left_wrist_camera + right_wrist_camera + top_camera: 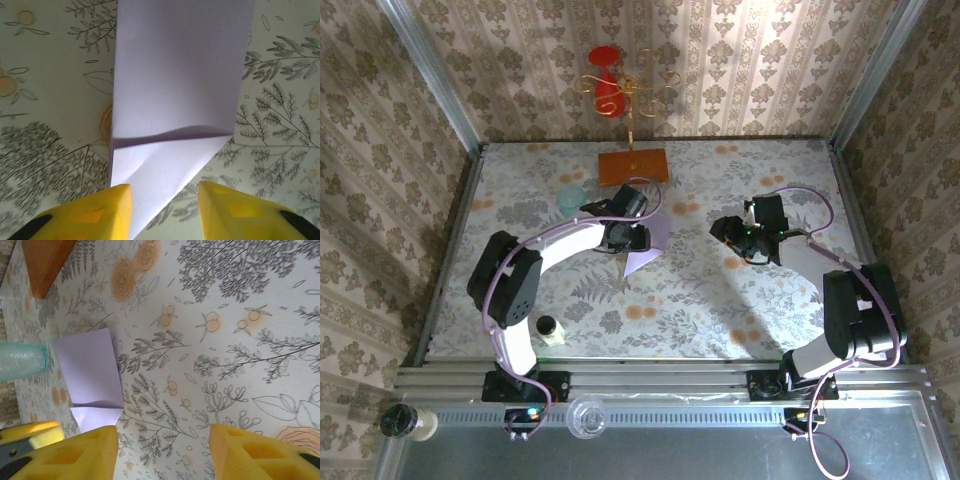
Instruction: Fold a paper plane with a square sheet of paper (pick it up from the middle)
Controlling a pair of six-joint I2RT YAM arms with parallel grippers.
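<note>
- On the flower-patterned tablecloth point(700, 300), just left of the middle, you find the thin pale lilac sheet of paper point(650, 256) lying flat, partly under the left gripper point(623, 238).
- From the left wrist you see the sheet of paper point(180, 75) as a long panel. A cross crease sits near its close end, and below that a triangular flap tapers to a point.
- Your left gripper point(165, 202) has its yellow fingers point(95, 217) standing apart. The paper's pointed end reaches into the gap between them, and the left finger overlaps the paper's edge. The fingers are not pinched together on the paper.
- Your right gripper point(742, 240) is right of centre, well apart from the paper, over bare cloth.
- In the right wrist view the right gripper point(165, 450) shows a wide gap between its yellow fingers point(255, 455), with printed cloth in that gap and nothing held.
- That same view shows the paper point(92, 367) off to the left, with the pale teal plastic cup point(22, 360) just beside its far edge.
- Behind the paper, near the back wall, you have the orange-brown rectangular wooden board point(632, 166). The teal cup point(570, 198) stands to the board's left and nearer to you.
</note>
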